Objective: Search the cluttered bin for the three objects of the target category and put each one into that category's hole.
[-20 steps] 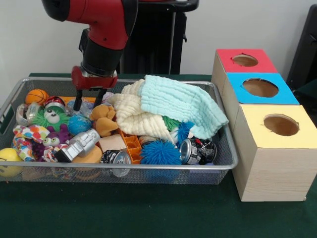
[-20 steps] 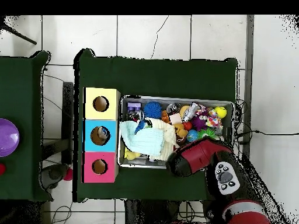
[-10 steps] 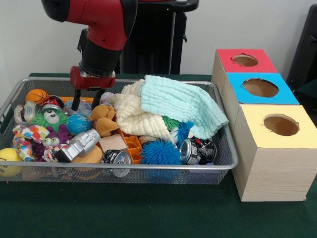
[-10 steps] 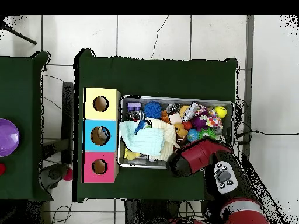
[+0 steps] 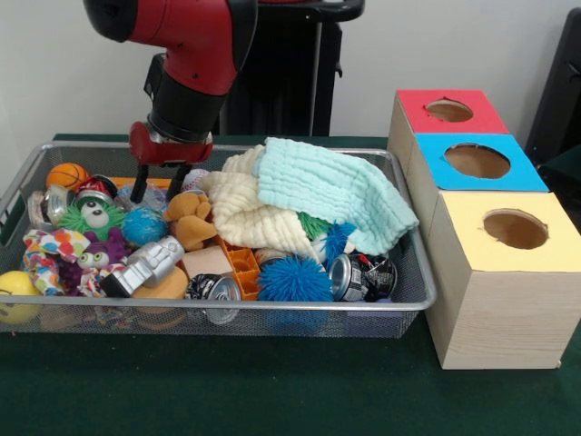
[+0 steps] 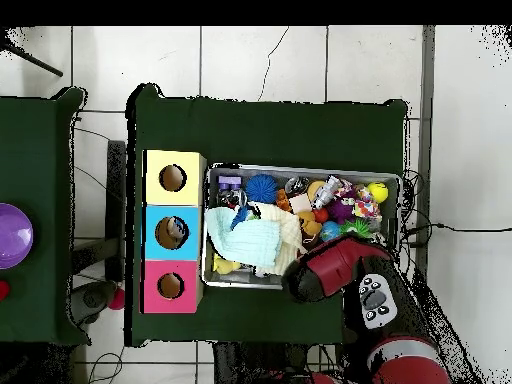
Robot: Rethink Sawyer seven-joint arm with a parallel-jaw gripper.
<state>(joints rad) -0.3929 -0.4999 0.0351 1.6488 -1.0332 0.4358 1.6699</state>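
The wire bin (image 5: 413,272) is packed with toys, cans and two towels. My gripper (image 5: 159,185) hangs open over its back left part, above a clear plastic item beside a brown plush dog (image 5: 189,218), holding nothing. Near it lie an orange basketball (image 5: 67,175), a green fuzzy monster (image 5: 95,215) and a blue ball (image 5: 143,227). A blue spiky ball (image 5: 292,280) and cans (image 5: 349,275) sit at the front. Red (image 5: 451,111), blue (image 5: 478,161) and yellow (image 5: 515,229) boxes with holes stand to the right. In the overhead view the arm (image 6: 335,265) hides the gripper.
A mint towel (image 5: 327,191) lies over a cream towel (image 5: 245,213) in the bin's middle, covering what is under them. A silver robot toy (image 5: 145,265), an orange crate (image 5: 241,265) and a yellow ball (image 5: 16,295) sit near the front rim. A purple bowl (image 6: 12,235) stands on a side table.
My gripper has hardly moved over the bin's back part and stays open. The objects in the bin have not moved.
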